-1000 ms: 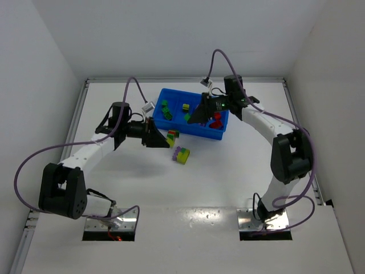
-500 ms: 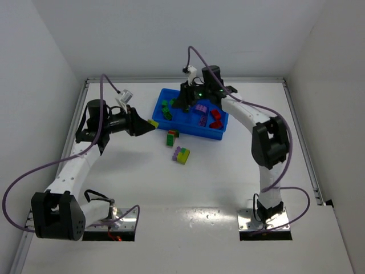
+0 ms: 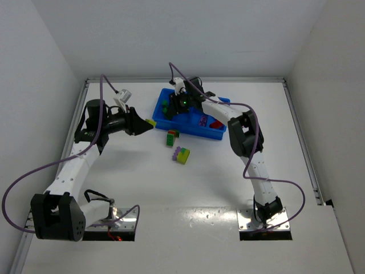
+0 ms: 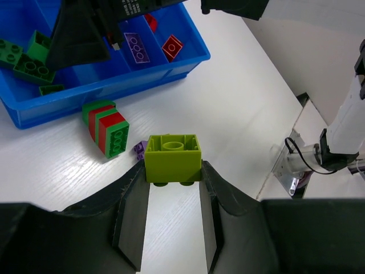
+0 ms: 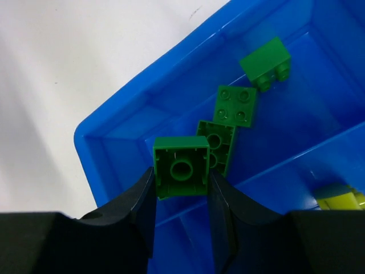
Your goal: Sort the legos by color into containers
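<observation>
My left gripper (image 3: pixel 149 123) is shut on a yellow-green brick (image 4: pixel 173 158), held above the white table just left of the blue tray (image 3: pixel 214 135). My right gripper (image 3: pixel 171 108) is shut on a dark green brick (image 5: pixel 182 166) and holds it over the tray's leftmost compartment (image 5: pixel 137 137), where three green bricks (image 5: pixel 234 106) lie. A purple brick (image 4: pixel 136 45) and a red brick (image 4: pixel 172 47) lie in other compartments. A red-and-green cluster (image 4: pixel 106 127) stands on the table before the tray. A purple and yellow-green cluster (image 3: pixel 182 154) lies nearer.
A yellow-green brick (image 5: pixel 340 197) lies in the second compartment. White walls close in the table (image 3: pixel 228 171) on the left, back and right. The arm bases sit at the near edge.
My right gripper has swung left across the tray, from the right compartments to the leftmost one, carrying the green brick. My left arm pulled back left with the yellow-green brick and now holds still.
</observation>
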Motion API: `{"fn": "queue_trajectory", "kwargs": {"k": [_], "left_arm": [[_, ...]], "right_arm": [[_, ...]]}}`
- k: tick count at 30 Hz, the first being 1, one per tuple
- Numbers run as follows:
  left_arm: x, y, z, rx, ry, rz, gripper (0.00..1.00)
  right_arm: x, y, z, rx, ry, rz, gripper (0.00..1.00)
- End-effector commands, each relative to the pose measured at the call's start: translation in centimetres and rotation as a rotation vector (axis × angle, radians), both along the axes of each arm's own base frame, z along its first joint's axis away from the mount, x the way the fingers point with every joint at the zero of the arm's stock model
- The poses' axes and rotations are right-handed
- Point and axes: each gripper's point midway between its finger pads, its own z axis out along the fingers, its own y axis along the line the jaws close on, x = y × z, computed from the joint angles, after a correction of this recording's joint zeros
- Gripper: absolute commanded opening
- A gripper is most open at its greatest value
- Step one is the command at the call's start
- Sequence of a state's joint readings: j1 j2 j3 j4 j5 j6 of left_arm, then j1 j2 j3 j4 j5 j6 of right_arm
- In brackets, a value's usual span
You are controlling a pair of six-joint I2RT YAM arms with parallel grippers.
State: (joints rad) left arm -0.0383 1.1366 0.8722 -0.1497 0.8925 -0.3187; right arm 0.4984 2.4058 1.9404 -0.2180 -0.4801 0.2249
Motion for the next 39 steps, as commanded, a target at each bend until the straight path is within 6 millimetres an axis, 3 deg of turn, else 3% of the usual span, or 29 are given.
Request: {"fn": "queue_trajectory", "kwargs": {"k": [1, 5, 6, 9, 10, 13, 14, 16, 17, 18, 19, 21, 22, 24, 25, 26, 27, 28, 29, 30, 31, 33, 34, 35, 36, 37, 39], "left_arm": [[0.6, 0.3, 2.1, 0.001, -0.064, 0.008, 0.00], [0.9, 0.3, 1.5, 0.002, -0.045, 0.008, 0.00], [0.9, 0.3, 1.5, 0.002, -0.044, 0.008, 0.00], [1.2, 0.3, 0.9, 0.002, -0.023, 0.007, 0.00], [1.3, 0.4, 0.8, 0.007, -0.023, 0.017, 0.00], [1.7, 0.3, 1.0, 0.001, -0.034, 0.020, 0.00], [1.8, 0.3, 1.2, -0.006, -0.039, 0.022, 0.00], [2.5, 0.0, 1.4, -0.011, -0.046, 0.023, 0.00], [3.0, -0.3, 1.8, -0.007, -0.061, 0.025, 0.00], [3.7, -0.5, 1.0, 0.000, -0.036, 0.027, 0.00], [4.1, -1.4, 1.4, 0.009, -0.052, 0.009, 0.00], [5.5, -2.1, 1.0, 0.034, -0.056, 0.021, 0.00], [6.5, -3.3, 0.4, 0.051, -0.047, 0.005, 0.00], [7.8, -4.2, -0.4, 0.079, -0.041, 0.012, 0.00], [9.0, -4.9, -1.1, 0.090, -0.025, 0.012, 0.00], [9.2, -6.1, -1.7, 0.103, -0.022, -0.008, 0.00], [9.9, -6.6, -2.2, 0.115, -0.015, -0.003, 0.00], [10.7, -7.2, -2.0, 0.124, -0.031, -0.005, 0.00], [11.0, -8.1, -2.5, 0.135, -0.025, -0.009, 0.00], [12.1, -8.4, -4.5, 0.169, 0.001, 0.008, 0.00], [12.9, -8.4, -5.1, 0.179, 0.009, 0.023, 0.00], [13.9, -9.8, -5.3, 0.186, 0.012, 0.008, 0.00], [14.9, -9.9, -7.3, 0.203, 0.046, 0.015, 0.00], [15.8, -10.7, -6.8, 0.199, 0.032, 0.007, 0.00], [16.0, -11.3, -7.4, 0.206, 0.050, -0.003, 0.02], [16.9, -11.3, -9.4, 0.228, 0.084, 0.012, 0.02], [18.1, -12.5, -9.5, 0.245, 0.065, 0.012, 0.02]], "right_arm": [[1.9, 0.8, 3.1, 0.011, -0.107, -0.013, 0.24], [2.0, 0.8, 3.2, 0.016, -0.115, -0.013, 0.26], [1.9, 0.9, 3.2, 0.017, -0.120, -0.001, 0.40], [1.7, 1.2, 4.4, 0.016, -0.134, -0.004, 0.69], [1.3, 1.0, 3.8, 0.005, -0.116, -0.004, 0.84], [0.7, 0.8, 6.6, 0.034, -0.151, 0.006, 0.86], [0.9, 0.1, 9.5, 0.055, -0.189, -0.007, 0.86], [0.8, -1.6, 12.5, 0.062, -0.225, -0.040, 0.86], [0.4, -2.9, 12.9, 0.053, -0.224, -0.061, 0.86], [0.9, -5.0, 14.3, 0.043, -0.243, -0.113, 0.86], [0.2, -6.8, 18.3, 0.052, -0.308, -0.134, 0.86], [-0.2, -11.5, 18.6, -0.035, -0.325, -0.194, 0.86], [-1.7, -13.6, 20.0, -0.055, -0.355, -0.214, 0.86], [-2.9, -17.6, 20.4, -0.144, -0.403, -0.254, 0.86], [-4.4, -19.0, 18.5, -0.187, -0.373, -0.256, 0.86], [-6.0, -20.4, 20.8, -0.198, -0.429, -0.282, 0.86], [-6.9, -21.4, 20.8, -0.220, -0.448, -0.285, 0.86], [-8.3, -22.8, 18.6, -0.259, -0.408, -0.299, 0.86], [-9.4, -23.3, 18.5, -0.266, -0.406, -0.306, 0.86], [-10.7, -24.1, 19.9, -0.254, -0.440, -0.325, 0.86], [-11.9, -25.0, 18.2, -0.279, -0.400, -0.336, 0.86], [-13.4, -25.4, 17.9, -0.281, -0.397, -0.335, 0.86], [-14.4, -25.9, 17.7, -0.270, -0.393, -0.345, 0.86], [-14.8, -26.3, 17.6, -0.256, -0.386, -0.358, 0.86], [-15.3, -26.7, 16.8, -0.256, -0.369, -0.358, 0.86], [-15.5, -26.9, 16.9, -0.243, -0.363, -0.371, 0.86], [-16.0, -27.5, 16.3, -0.247, -0.337, -0.377, 0.86]]}}
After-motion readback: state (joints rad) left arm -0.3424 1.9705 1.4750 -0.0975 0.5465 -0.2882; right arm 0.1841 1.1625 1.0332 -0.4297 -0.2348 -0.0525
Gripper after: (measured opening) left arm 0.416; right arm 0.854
